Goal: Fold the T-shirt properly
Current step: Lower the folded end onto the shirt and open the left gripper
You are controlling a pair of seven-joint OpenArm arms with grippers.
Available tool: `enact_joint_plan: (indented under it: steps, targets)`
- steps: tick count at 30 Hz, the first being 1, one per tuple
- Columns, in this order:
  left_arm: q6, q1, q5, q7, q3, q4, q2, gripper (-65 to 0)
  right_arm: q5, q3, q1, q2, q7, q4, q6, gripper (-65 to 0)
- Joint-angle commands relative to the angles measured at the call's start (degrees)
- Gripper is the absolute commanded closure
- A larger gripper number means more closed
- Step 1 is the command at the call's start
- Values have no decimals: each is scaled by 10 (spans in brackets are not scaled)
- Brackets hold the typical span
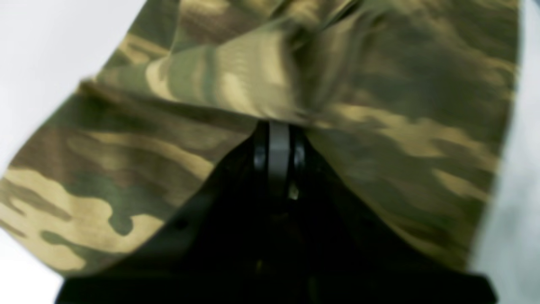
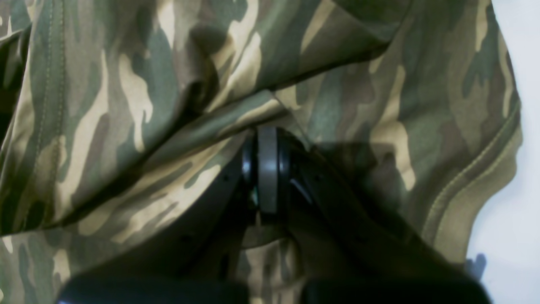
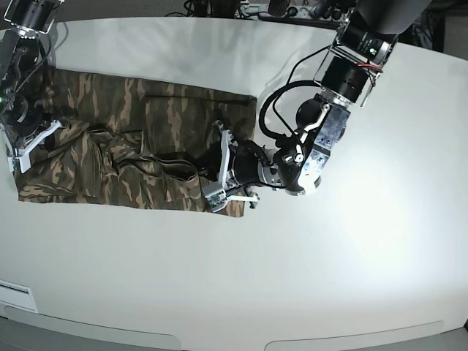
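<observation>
The camouflage T-shirt (image 3: 139,150) lies partly folded and rumpled on the white table (image 3: 329,256), at the left and middle of the base view. My left gripper (image 3: 201,167) is raised at the shirt's right edge, and in the left wrist view it (image 1: 278,126) is shut on a fold of the cloth (image 1: 236,76). My right gripper (image 3: 53,131) is at the shirt's left end, and in the right wrist view it (image 2: 268,135) is shut on bunched cloth (image 2: 139,97). A stitched hem (image 2: 472,177) runs at its right. The collar is hidden.
Black cables (image 3: 281,110) loop beside the left arm (image 3: 351,66), which reaches in from the back right. The table's front edge (image 3: 219,340) runs along the bottom. Dark equipment (image 3: 278,7) stands behind the table's far edge.
</observation>
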Motion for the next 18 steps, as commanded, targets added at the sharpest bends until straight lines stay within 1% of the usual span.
enact_joint_plan:
  steps: [1,4,8,10,12,13,14,15,16,18]
  targets:
    - [-3,-17,2,-39,-2,-5,16,0,2,3,6,10,0,9,0,0]
    - [1,-25,29,-89,-2,-26,37,0,9,3,6,10,0,9,0,0]
    - [60,-41,37,-137,-4,-22,58,0,10,3,6,10,0,9,0,0]
    - [84,-50,37,-144,-8,-22,70,0,10,3,5,10,-1,9,0,0]
    - [92,-61,37,-136,-13,-22,78,0,10,3,6,10,-2,9,0,0]
    - [92,-67,36,-118,-15,-22,81,0,10,3,6,10,-2,9,0,0]
    - [83,-73,30,-87,-16,-20,83,0,10,3,6,10,0,9,0,0]
    - [66,-79,18,-47,-16,-17,83,0,10,3,6,10,0,9,0,0]
    - [45,-85,-1,-1,-16,-10,83,0,10,3,5,10,0,9,0,0]
    - [4,-92,-45,111,-16,5,83,0,10,3,5,10,0,9,0,0]
